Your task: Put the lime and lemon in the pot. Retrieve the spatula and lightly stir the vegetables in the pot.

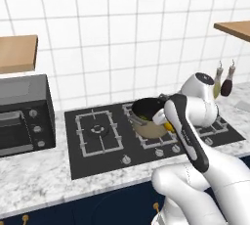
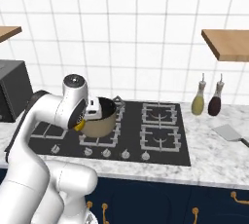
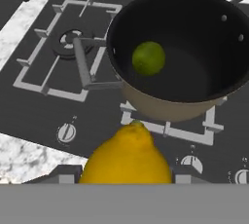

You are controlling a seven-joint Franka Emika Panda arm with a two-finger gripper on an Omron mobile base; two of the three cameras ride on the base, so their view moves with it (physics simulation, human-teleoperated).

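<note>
In the left base view, the white arm reaches over the stove (image 1: 97,136) and the pincer (image 1: 165,123) sits at the near rim of the pot (image 1: 146,116), with a bit of the yellow lemon (image 1: 169,127) showing at its tip.

In the right base view, the pincer (image 2: 82,121) hangs just beside the pot (image 2: 101,120), on its near left side, with the lemon (image 2: 79,127) beneath it. The spatula (image 2: 229,134) lies well apart to the right on the marble table (image 2: 214,157), near two bottles (image 2: 206,99).

In the hand view, the pincer is pinching the lemon (image 3: 126,157), which sits close between the finger tips (image 3: 65,178). Beyond it, the pot (image 3: 185,47) stands on a burner grate, with the lime (image 3: 149,58) resting on its dark floor.
</note>
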